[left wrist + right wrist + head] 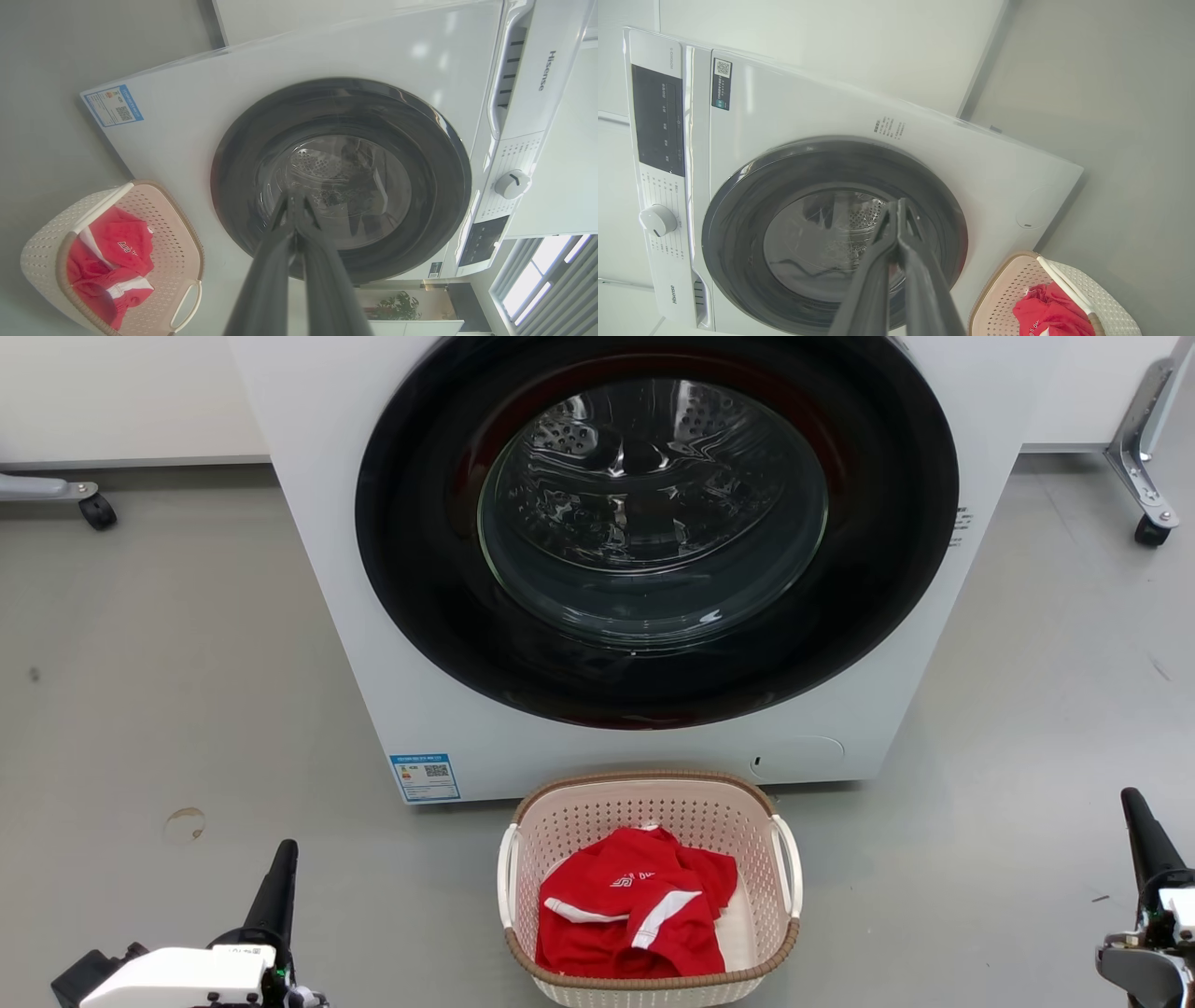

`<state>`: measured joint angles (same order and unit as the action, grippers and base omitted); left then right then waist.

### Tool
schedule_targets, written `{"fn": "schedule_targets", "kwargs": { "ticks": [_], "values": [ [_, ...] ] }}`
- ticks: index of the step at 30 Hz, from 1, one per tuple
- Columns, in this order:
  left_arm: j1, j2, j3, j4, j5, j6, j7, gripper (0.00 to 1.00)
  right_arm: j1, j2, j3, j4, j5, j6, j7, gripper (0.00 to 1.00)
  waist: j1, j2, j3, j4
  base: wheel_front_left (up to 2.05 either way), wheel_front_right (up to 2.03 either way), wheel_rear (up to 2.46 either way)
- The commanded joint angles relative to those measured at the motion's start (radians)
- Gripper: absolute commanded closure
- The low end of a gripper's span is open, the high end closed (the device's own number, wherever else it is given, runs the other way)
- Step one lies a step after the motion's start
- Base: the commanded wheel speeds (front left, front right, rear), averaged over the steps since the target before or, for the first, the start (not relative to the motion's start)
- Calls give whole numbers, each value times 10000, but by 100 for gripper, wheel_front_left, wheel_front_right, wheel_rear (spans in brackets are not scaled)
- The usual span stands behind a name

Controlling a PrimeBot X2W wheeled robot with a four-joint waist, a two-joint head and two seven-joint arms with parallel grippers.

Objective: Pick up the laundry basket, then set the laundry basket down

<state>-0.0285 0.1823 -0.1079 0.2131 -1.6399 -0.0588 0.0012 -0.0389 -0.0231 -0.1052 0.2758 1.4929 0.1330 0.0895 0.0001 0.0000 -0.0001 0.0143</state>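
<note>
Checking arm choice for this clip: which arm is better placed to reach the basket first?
Left, probably: the left gripper lies closer to the basket than the right gripper, which sits farther out to the side. Both are shut, touching nothing.

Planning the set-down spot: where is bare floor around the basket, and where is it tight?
Bare floor lies left of the laundry basket, up to the left end effector, and a wider stretch lies on its right, up to the right end effector. Tight spot: the basket's far rim sits right by the washing machine front, leaving little room to pass.
</note>
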Motion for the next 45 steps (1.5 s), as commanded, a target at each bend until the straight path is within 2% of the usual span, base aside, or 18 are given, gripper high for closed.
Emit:
{"fn": "schedule_targets", "kwargs": {
  "ticks": [1,14,45],
  "values": [
    [-627,26,488,-140,-101,-193,87,100,-573,-271,98,-301,233,-20,97,100,0,0,4,-14,0,0,0],
    [-729,-672,1318,252,-439,-719,396,100,-690,-271,-92,-314,1153,-23,242,100,0,0,34,-142,0,0,0],
    [-744,-857,1573,277,-225,-719,602,100,-690,-271,-89,-313,1155,-23,240,100,0,0,33,-142,0,0,0]
  ]
}}
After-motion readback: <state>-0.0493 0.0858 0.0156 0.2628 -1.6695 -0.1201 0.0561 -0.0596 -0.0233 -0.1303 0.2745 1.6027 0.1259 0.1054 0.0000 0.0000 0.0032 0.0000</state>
